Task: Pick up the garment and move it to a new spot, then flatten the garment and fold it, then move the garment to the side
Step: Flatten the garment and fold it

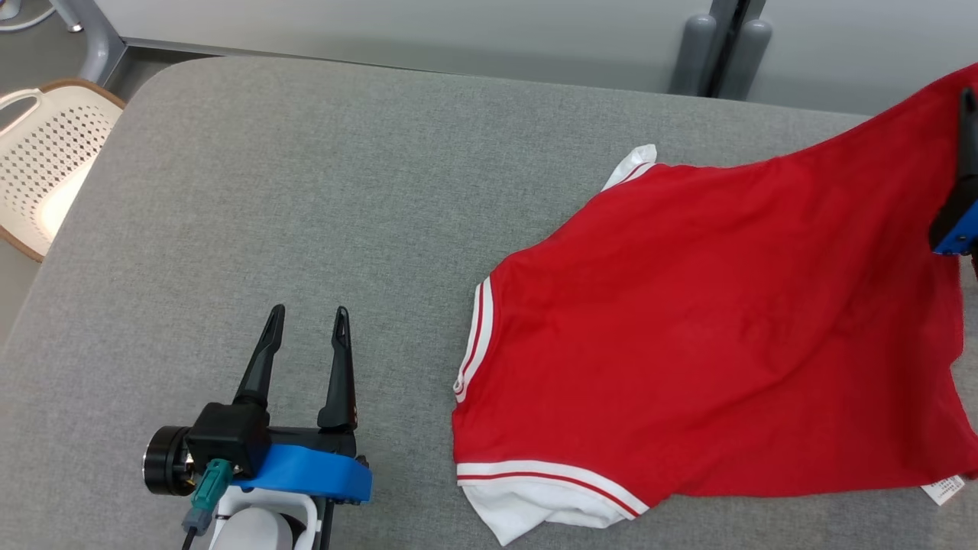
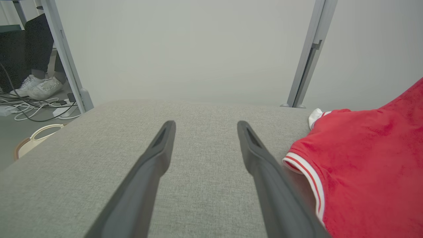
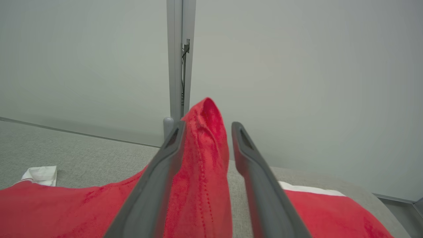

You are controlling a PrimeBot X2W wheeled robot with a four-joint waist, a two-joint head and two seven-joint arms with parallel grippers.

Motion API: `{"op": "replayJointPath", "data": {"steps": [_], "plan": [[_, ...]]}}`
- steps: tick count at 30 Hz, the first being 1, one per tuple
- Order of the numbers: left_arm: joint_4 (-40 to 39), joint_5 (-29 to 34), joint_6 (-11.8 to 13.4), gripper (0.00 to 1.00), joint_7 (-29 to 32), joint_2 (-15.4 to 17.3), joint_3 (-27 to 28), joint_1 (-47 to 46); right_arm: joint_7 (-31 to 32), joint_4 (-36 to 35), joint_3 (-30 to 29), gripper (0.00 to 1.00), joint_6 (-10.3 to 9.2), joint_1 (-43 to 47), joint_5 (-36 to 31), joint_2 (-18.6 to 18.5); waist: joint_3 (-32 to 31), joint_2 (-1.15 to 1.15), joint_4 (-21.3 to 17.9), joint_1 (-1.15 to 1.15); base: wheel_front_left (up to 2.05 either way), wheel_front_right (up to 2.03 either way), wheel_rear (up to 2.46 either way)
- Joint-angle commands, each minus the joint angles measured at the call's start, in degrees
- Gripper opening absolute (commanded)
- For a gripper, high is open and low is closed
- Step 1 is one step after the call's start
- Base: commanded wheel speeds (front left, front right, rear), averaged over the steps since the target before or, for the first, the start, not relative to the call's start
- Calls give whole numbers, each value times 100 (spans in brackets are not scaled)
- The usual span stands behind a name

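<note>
The red shirt (image 1: 710, 336) lay by the counter's (image 1: 306, 191) right edge, one bit raised. The right gripper (image 3: 206, 127) had its jaws apart around that bit, not squeezing. The left gripper (image 1: 308, 313) was wide open, empty. The shirt looked soft and floppy; best grabbed by its hem corners.

Legible text: none. One white care label (image 1: 944, 490) projects from the edge of the red garment (image 1: 710, 336), at its lower right corner in the head view, and lies on the grey worktop (image 1: 306, 191). The label carries small dark print. The characters are too small to read.
</note>
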Motion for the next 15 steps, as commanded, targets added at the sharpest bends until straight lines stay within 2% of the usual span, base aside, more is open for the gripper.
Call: {"op": "replayJointPath", "data": {"steps": [1, 7, 10, 15], "plan": [[-3, 28, 6, 100, -13, 0, -5, -66, -28, -63, -102, 100, 1, 101, -80, 43, -8, 0, -51, 0, 0, 0, 0], [11, 110, -10, 100, -14, 2, 93, -37, -25, -710, -456, 100, 1, 437, -378, 384, -77, 0, -341, 0, 0, 0, 0], [2, 159, -22, 100, -13, 2, 174, -1, -25, -1260, -568, 100, 1, 709, -425, 582, -135, 0, -527, 0, 0, 0, 0], [-18, 224, -40, 100, -13, 2, 310, 33, -25, -2306, -440, 100, 1, 1309, -303, 919, -221, 0, -832, 0, 0, 0, 0]]}}
